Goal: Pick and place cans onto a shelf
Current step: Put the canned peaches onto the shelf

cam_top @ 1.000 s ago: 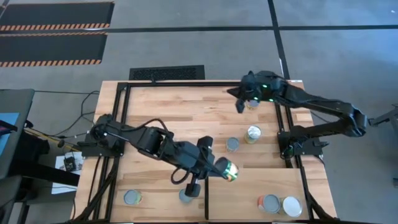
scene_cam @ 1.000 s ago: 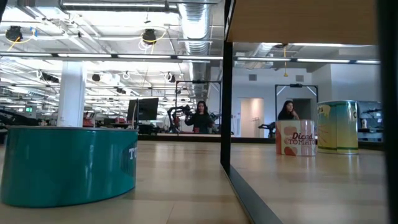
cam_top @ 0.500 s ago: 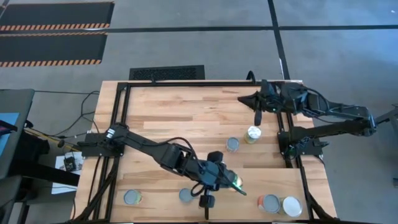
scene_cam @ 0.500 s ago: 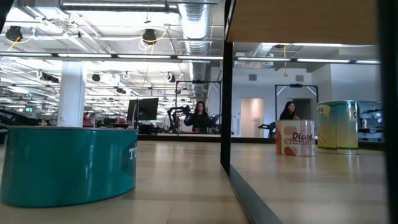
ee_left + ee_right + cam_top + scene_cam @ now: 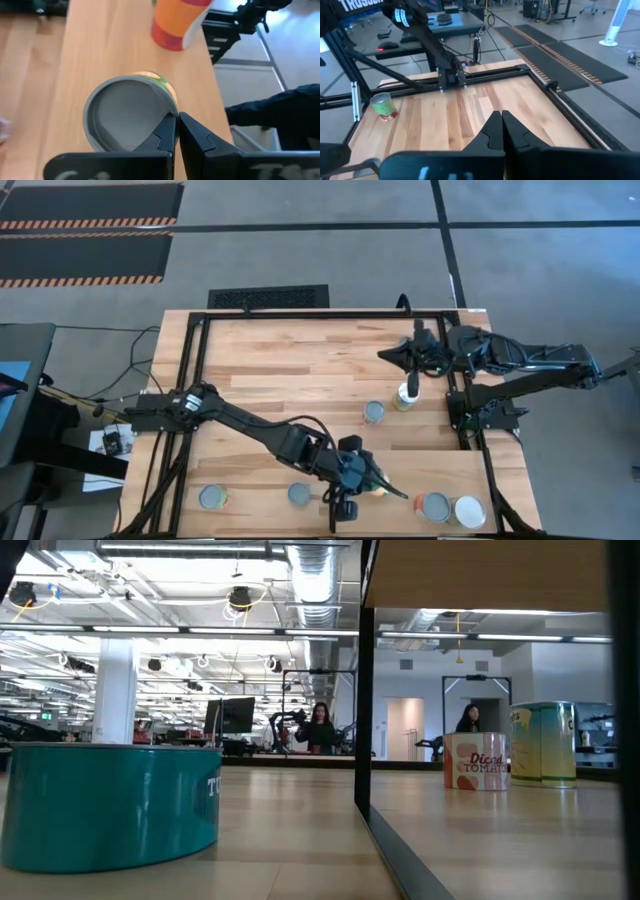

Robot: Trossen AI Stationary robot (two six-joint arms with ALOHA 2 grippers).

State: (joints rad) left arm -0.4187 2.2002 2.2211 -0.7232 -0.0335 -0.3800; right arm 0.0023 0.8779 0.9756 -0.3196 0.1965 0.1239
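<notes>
I am looking down from the high view, and my left gripper (image 5: 385, 490) is reaching out over the pale plywood shelf panel (image 5: 420, 465) in the lower middle of the frame, its jaws pressed together. In the left wrist view the shut fingertips (image 5: 177, 127) are lying against the rim of a grey-topped tin with a yellow-green label (image 5: 131, 112); they are pinching it. An orange and red can (image 5: 177, 22) is standing beyond it at the top of that frame.

My right gripper (image 5: 412, 385) is hanging in the upper right of the high view, just above a yellow-green labelled can (image 5: 406, 396), jaws also pressed together and holding nothing.

A silver-topped tin (image 5: 374, 412) is sitting just left of that can on the plank tabletop (image 5: 280, 365). Two more tins (image 5: 212, 498) (image 5: 298, 495) are resting at the lower left, left of the thin black divider (image 5: 331, 510). A grey-topped can (image 5: 434, 507) and a wider white-topped can (image 5: 469, 511) are standing touching at the shelf's lower right.

In the low view a teal tin (image 5: 110, 805) is filling the lower left.
</notes>
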